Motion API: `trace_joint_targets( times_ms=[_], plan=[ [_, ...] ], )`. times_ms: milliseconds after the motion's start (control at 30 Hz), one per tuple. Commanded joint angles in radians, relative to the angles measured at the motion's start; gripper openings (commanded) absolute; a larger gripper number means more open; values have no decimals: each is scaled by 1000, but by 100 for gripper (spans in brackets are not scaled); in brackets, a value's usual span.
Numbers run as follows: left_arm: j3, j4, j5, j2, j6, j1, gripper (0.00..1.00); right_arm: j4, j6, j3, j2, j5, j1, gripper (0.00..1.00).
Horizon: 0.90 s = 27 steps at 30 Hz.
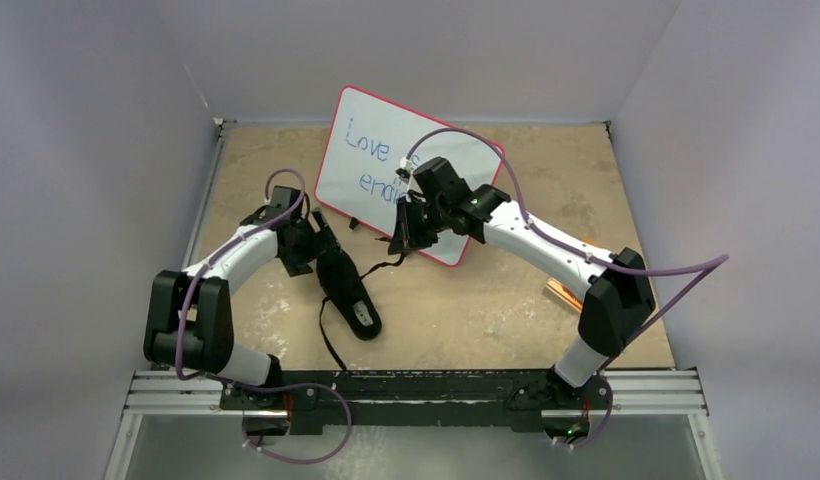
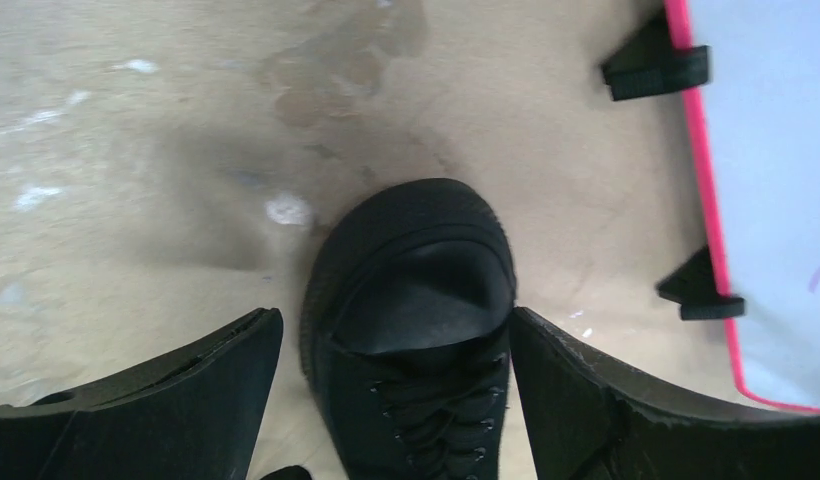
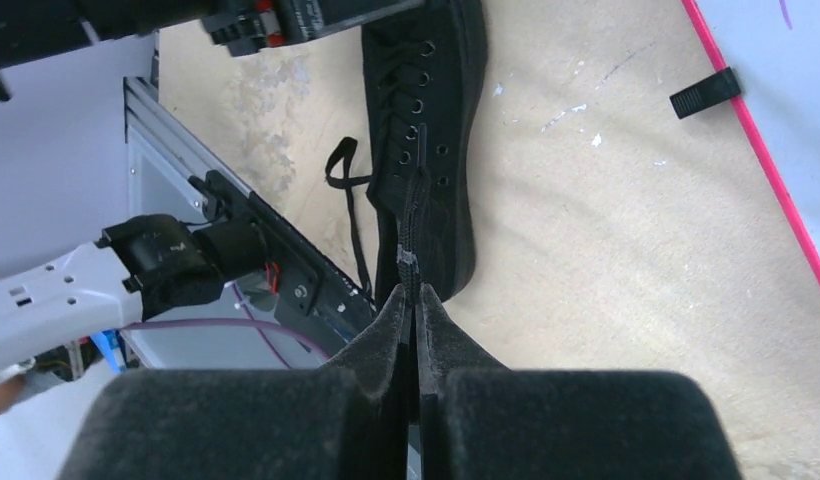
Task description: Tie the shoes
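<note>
Brace the small black canvas sneaker [image 1: 348, 290] on the tan wooden table [image 1: 486, 300] with the left gripper [image 2: 396, 330], spread wide astride its toe. Draw the thin black lace [image 3: 414, 215], pinched in the right gripper [image 3: 417, 300] (some slack), toward the pink-framed whiteboard [image 1: 381, 165] beyond.

One sneaker [image 1: 348, 290], one whiteboard [image 1: 376, 165], two grippers — left gripper [image 2: 396, 322], right gripper [image 3: 414, 298]

Held pincer [image 2: 394, 318] spread wide astride shoe [image 2: 416, 290] toe on counter [image 2: 136, 150]; showed pink-edged whiteboard [image 2: 776, 200] at right.
</note>
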Motion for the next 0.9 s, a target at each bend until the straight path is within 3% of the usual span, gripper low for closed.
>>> trace_joint_targets(
  times_ms=[0,267,633,800,867],
  plan=[
    [-45,168,158,-14,-3,-2,83,47,-99,-14,-83,-50,-3,0],
    [-136,170,102,-30,-72,-155,79,68,-108,-34,-134,-34,-30,0],
    [-206,451,49,-51,-374,-416,76,6,-137,-167,-274,30,-138,0],
    [-142,392,17,-52,-345,-453,80,-28,-169,-238,-356,65,-178,0],
    [-69,271,-34,-82,-285,-454,83,-28,-175,-255,-382,73,-180,0]
  ],
)
